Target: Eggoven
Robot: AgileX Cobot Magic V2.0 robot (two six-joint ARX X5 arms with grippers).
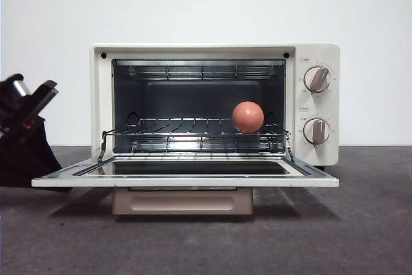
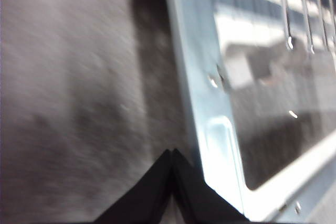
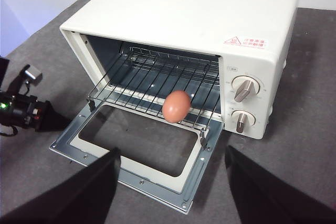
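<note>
Egg (image 1: 248, 116) sits on the wire rack (image 1: 193, 127) inside the open toaster oven (image 1: 215, 104), toward the knob side. Left wrist view: left claw (image 2: 172, 153), tips pressed together, beside the door's (image 2: 210, 129) edge. Right wrist view: right claw (image 3: 170, 169), spread wide, hovers back from the lowered door.

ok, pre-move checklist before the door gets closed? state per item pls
1. Egg on the wire rack, right side near the front edge: ok.
2. Oven door fully down, flat: ok.
3. Nothing lying on the door glass: ok.
4. Left gripper shut, low beside the door's left edge: ok.
5. Right gripper open, back from the oven, holding nothing: ok.
6. Egg steady on the rack: cannot tell.
</note>
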